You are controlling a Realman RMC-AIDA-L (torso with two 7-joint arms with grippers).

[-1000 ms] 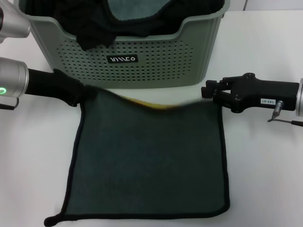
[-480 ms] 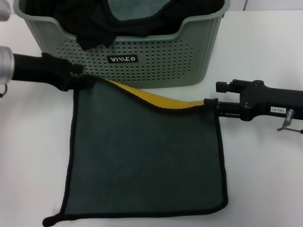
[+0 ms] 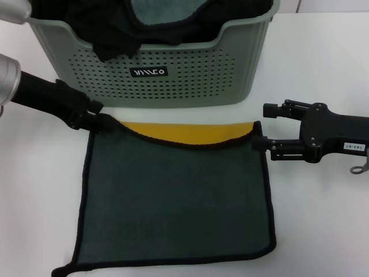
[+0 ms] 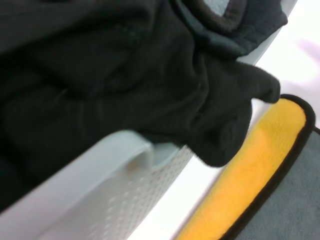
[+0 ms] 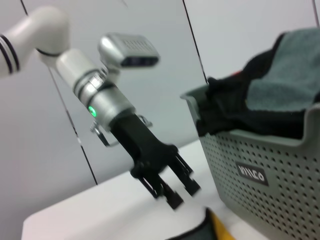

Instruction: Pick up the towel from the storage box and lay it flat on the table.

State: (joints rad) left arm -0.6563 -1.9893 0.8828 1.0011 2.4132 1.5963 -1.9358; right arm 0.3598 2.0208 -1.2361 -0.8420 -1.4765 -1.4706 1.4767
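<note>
The towel [image 3: 179, 196] lies spread on the table [image 3: 323, 219] in front of the storage box [image 3: 173, 81], dark green face up. Its far edge is folded over, showing a yellow strip [image 3: 184, 130]. My left gripper [image 3: 99, 115] is open at the towel's far left corner. In the right wrist view the left gripper [image 5: 182, 195] hangs just above that corner [image 5: 207, 227], apart from it. My right gripper [image 3: 264, 127] is open at the far right corner, its lower finger [image 3: 277, 144] beside the towel's edge. The left wrist view shows the yellow strip [image 4: 250, 170].
The storage box holds black fabric [image 3: 109, 34] and another grey-green cloth [image 3: 167, 11]. They also show in the left wrist view [image 4: 125, 75] and the right wrist view [image 5: 290, 75]. The box stands close behind the towel's far edge.
The towel's far edge has come down from its raised hold onto the table and more yellow shows. Both grippers have opened and let go of the corners.
</note>
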